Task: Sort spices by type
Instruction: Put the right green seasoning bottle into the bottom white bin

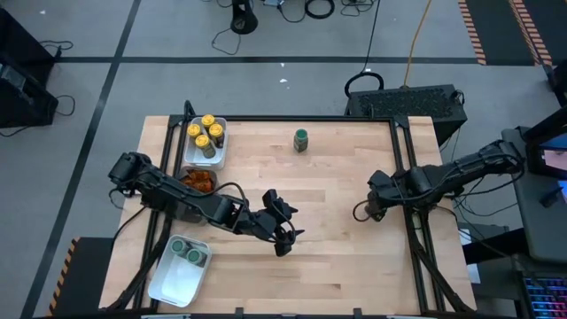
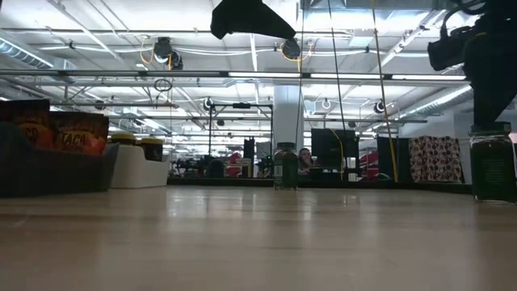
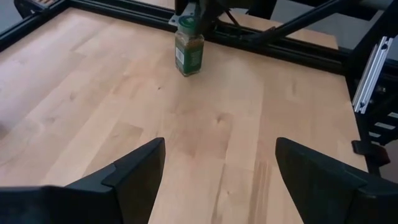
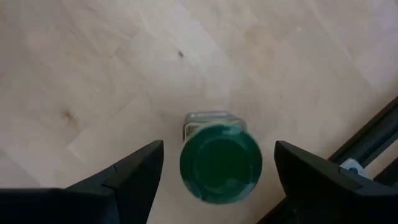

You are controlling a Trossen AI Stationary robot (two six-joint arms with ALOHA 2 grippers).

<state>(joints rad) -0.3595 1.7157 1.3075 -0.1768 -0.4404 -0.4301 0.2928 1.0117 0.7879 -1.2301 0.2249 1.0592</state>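
A green-lidded spice jar [image 4: 221,163] stands upright on the wooden table near its right side. My right gripper [image 4: 219,149] hangs over it, pointing down and open, one finger on either side of the lid and clear of it. The left wrist view shows this jar [image 3: 189,50] farther off, beyond my left gripper [image 3: 221,174]. That gripper is open with nothing in it, above the table's middle near the front [image 1: 289,230]. A second green-lidded jar [image 1: 302,139] stands alone at the far middle.
At the far left is a white tray [image 1: 221,151] of yellow-lidded jars. A dark tray [image 1: 184,173] of orange packets sits in front of it. Another white tray [image 1: 173,283] with two green-lidded jars is at the near left. A black frame rail [image 4: 373,140] runs close beside the right jar.
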